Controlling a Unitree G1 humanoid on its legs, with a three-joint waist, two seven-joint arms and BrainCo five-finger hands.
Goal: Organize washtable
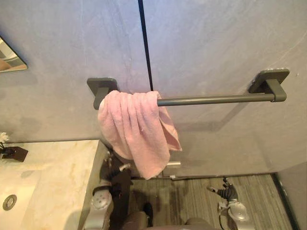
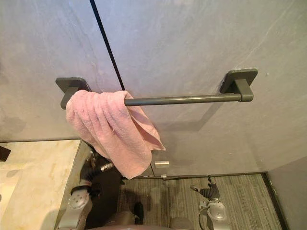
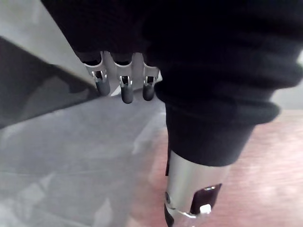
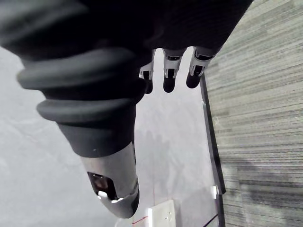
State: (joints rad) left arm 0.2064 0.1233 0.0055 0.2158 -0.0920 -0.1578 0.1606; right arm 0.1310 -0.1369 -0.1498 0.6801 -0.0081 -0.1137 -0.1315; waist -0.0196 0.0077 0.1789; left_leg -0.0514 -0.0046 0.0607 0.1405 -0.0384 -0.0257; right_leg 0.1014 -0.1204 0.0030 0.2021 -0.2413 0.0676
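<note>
A pink towel hangs bunched over the left end of a dark grey towel bar fixed to the grey wall. The rest of the bar is bare. Below the towel, beside the edge of the marble washtable, my left hand hangs low with relaxed fingers and holds nothing; the pink towel shows blurred just past it. My right hand hangs low over the floor at the right, its fingers straight and empty.
The washtable has a sink with a drain and a small dark dish at its back. A mirror corner shows at the far left. Striped grey floor lies below the bar, with a small white plate low on the wall.
</note>
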